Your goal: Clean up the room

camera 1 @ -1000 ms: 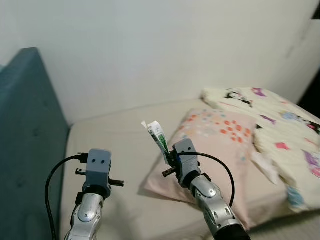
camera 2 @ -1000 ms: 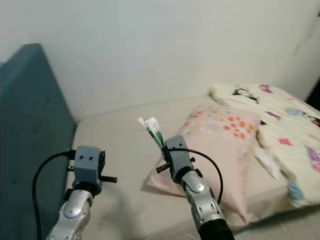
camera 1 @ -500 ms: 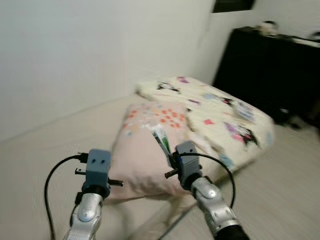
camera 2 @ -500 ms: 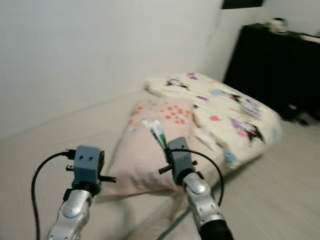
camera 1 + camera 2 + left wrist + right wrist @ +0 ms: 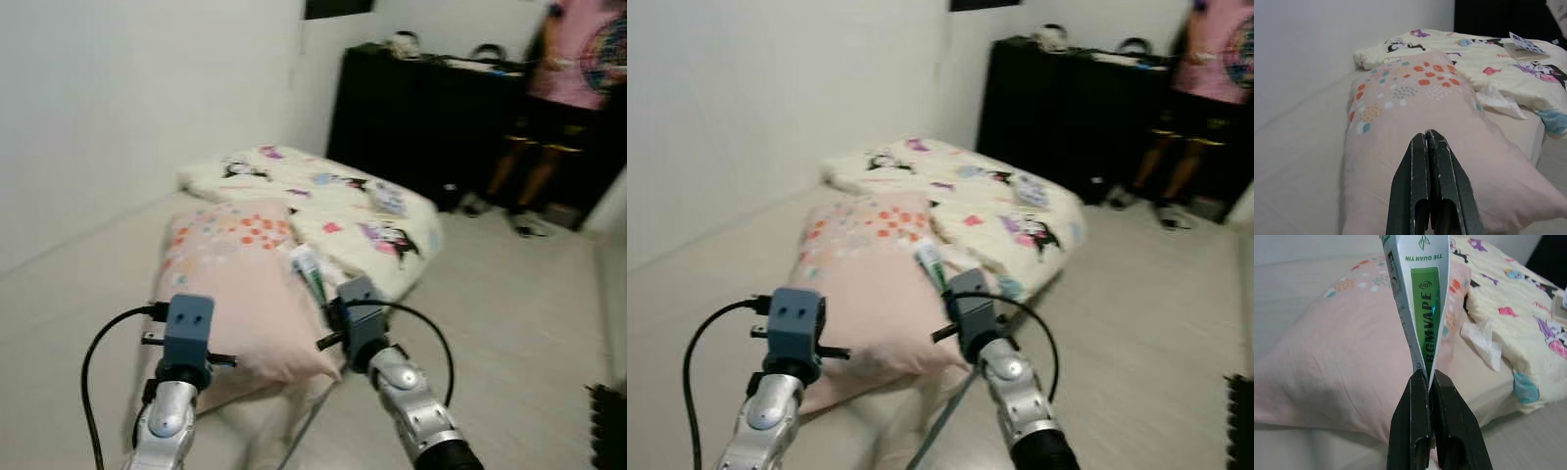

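Note:
My right gripper (image 5: 1422, 374) is shut on the lower edge of a white and green packet (image 5: 1425, 308), which stands upright above it. In the left eye view the packet (image 5: 310, 274) sits in front of a pink dotted pillow (image 5: 230, 284) on the bed. My left gripper (image 5: 1426, 133) is shut with nothing in it, held over the same pillow (image 5: 1415, 117). A cream blanket with cartoon prints (image 5: 323, 196) lies beyond the pillow. A crumpled white tissue (image 5: 1481, 340) rests between pillow and blanket.
A black cabinet (image 5: 421, 117) stands past the bed's end. A person in a pink shirt (image 5: 573, 88) stands by it at the far right. Pale floor (image 5: 509, 323) stretches to the right of the bed. A booklet (image 5: 1520, 46) lies on the blanket.
The camera has swung right: the blue headboard has left the picture, and the cabinet, floor and person have come in. Both grippers hold the same pose, the packet still in the right one.

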